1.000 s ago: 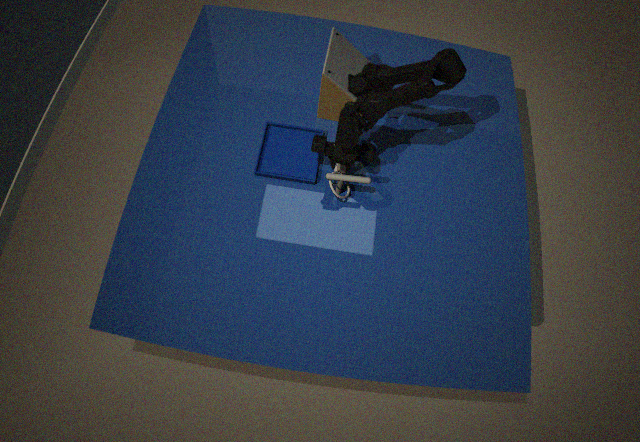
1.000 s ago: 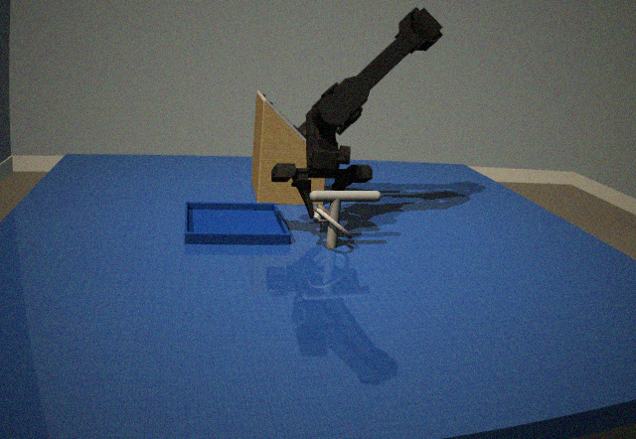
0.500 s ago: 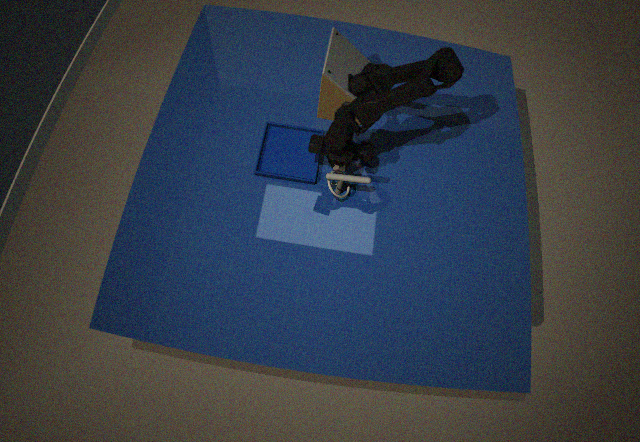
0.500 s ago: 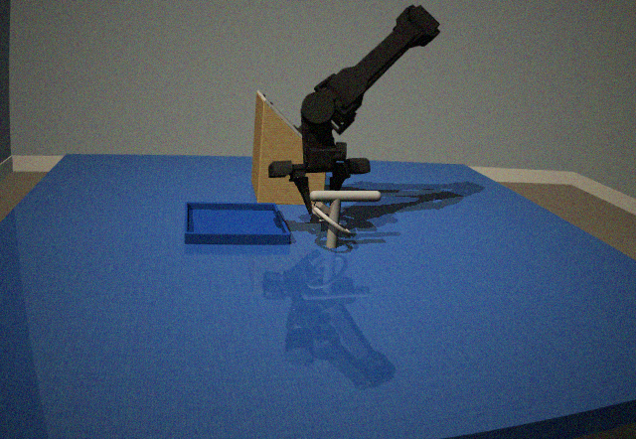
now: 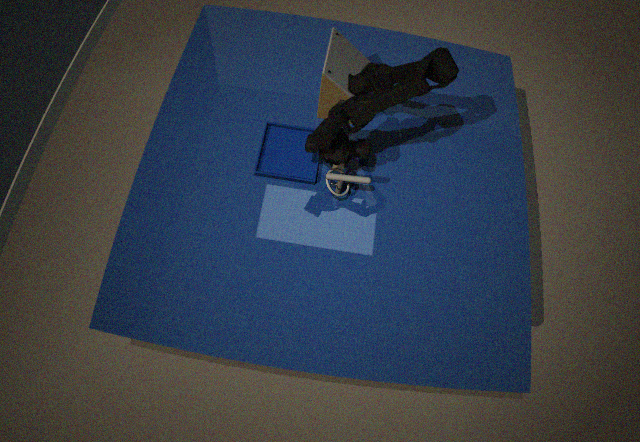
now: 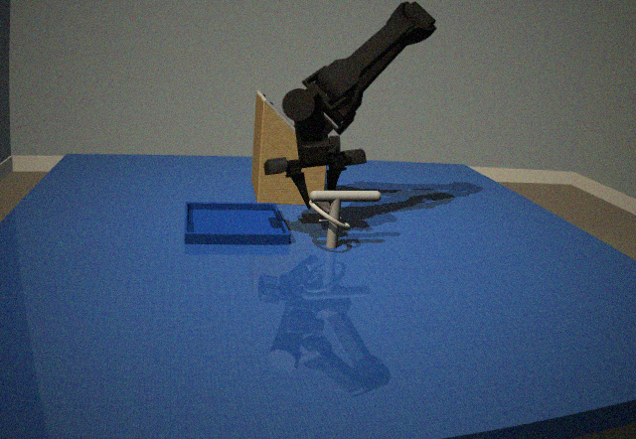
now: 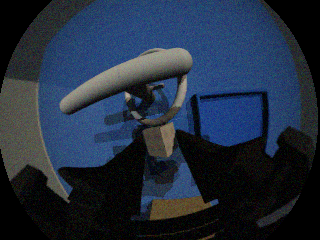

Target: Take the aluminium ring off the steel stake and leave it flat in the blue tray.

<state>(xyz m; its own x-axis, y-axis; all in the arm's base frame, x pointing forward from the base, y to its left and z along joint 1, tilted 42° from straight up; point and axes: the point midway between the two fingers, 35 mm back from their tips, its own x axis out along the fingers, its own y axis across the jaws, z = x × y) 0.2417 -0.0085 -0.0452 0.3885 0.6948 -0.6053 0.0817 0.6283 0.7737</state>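
Blue counter (image 5: pixel 310 297) (image 6: pixel 205 347) (image 7: pixel 225 40) carries the whole setup, pale rectangular patch (image 5: pixel 315 233) on its surface near of the stake. Black jointed robot arm (image 5: pixel 413 70) (image 6: pixel 380 55) reaches over from the far side, elbow high and right. Wooden wedge-shaped block (image 5: pixel 329 100) (image 6: pixel 277 162) (image 7: pixel 180 207) with a pale sloping face stands upright, far of the tray and stake.

Shallow blue rectangular tray (image 5: pixel 261 149) (image 6: pixel 236 239) (image 7: pixel 266 115) sits flat, just left of the stake; the ring isn't in it. Grey steel stake (image 5: pixel 339 187) (image 6: pixel 332 233) (image 7: pixel 145 92) stands upright, its thick pale round cross-bar (image 5: pixel 348 177) (image 6: pixel 345 196) (image 7: pixel 127 75) running left-right on top.

Pale aluminium ring (image 5: pixel 328 188) (image 6: pixel 328 217) (image 7: pixel 181 97) is around the stake, below the bar. Raised off the counter and tilted: high end left, close under the bar's left end, low end right. Can't tell if it touches bar or stake.

Black fingers (image 5: pixel 337 166) (image 6: pixel 319 205) point down on the far side of the bar, closed on the small blocky beige tab (image 5: pixel 337 167) (image 7: pixel 160 140). Ring loop extends from the tab toward the near side, outside the fingers.
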